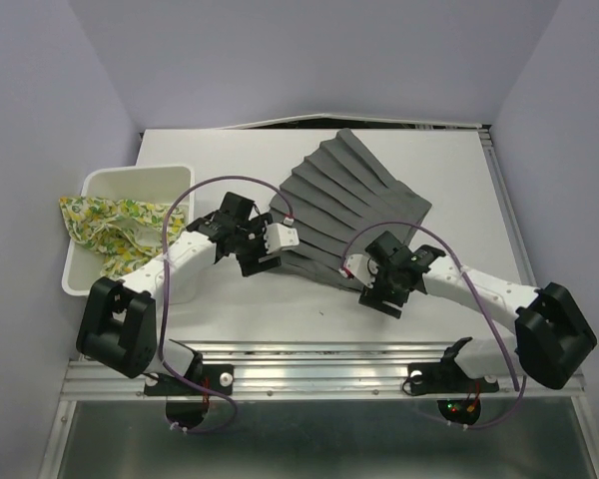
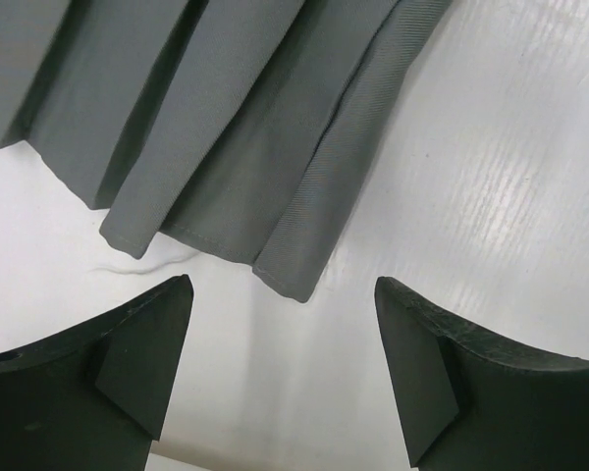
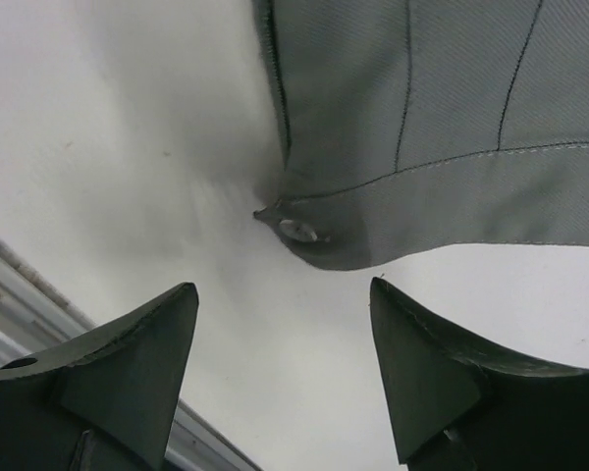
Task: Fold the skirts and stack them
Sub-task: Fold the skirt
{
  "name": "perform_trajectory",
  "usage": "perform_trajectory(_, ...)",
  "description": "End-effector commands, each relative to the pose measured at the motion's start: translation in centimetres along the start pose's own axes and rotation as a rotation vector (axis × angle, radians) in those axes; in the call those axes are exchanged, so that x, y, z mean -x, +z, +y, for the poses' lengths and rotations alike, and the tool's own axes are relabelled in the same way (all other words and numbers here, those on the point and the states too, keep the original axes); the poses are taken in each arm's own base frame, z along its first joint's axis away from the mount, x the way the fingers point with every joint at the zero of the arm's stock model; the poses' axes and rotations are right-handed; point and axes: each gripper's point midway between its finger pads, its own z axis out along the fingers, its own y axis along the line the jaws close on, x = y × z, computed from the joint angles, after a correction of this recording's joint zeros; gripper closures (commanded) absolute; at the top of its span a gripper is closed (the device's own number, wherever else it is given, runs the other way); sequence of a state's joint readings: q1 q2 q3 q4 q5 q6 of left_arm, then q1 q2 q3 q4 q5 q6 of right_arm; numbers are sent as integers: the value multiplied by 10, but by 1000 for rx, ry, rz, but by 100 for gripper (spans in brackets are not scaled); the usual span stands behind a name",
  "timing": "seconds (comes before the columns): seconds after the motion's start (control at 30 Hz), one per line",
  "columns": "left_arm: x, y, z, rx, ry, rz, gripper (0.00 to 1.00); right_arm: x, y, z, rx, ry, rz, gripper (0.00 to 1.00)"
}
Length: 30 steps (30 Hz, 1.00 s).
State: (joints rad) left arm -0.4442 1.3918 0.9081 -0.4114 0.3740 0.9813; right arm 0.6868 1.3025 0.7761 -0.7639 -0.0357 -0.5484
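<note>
Two arms are bolted at the near edge of the surface (image 1: 280, 319), each with one tool, both reaching to the one grey skirt (image 1: 349, 200). Left tool (image 2: 283, 294): 2 fingers wide apart, nothing between them but bare surface, holding nothing; the skirt's pleated edge lies just ahead of the tips, not touching. Right tool (image 3: 283, 294): 2 fingers also spread wide, nothing gripped; a waistband corner with 1 button (image 3: 296, 232) sits just ahead of the gap. Skirts: 2 in all. The grey one lies flat and fanned out on the middle of the surface, unfolded, between the two tools; I can't count its pleats cleanly. 1 lemon-print skirt (image 1: 110, 225) is bunched in the 1 white basket (image 1: 140, 172) at the left side of the surface, part of it hanging out over the basket's left rim. The two skirts are well apart, not stacked.
</note>
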Motion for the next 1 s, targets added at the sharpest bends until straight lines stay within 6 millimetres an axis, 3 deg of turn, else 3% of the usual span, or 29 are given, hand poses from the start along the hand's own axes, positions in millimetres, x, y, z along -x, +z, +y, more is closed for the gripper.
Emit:
perform_trajectory(0.0, 15, -3, 19, 79, 46, -54, 14, 11, 14, -27, -163, 31, -29, 24)
perform_trajectory(0.27, 12, 1, 15, 77, 78, -62, 14, 23, 29, -32, -210, 55, -54, 31)
perform_trajectory(0.5, 7, 5, 10, 59, 83, -61, 14, 35, 14, -34, -268, 43, -92, 32)
perform_trajectory(0.83, 1, 5, 20, 58, 46, -54, 14, 26, 38, -27, -278, -14, -51, 29)
perform_trajectory(0.97, -3, 5, 20, 50, 41, -45, 14, 15, 34, -35, -338, 39, 12, 23)
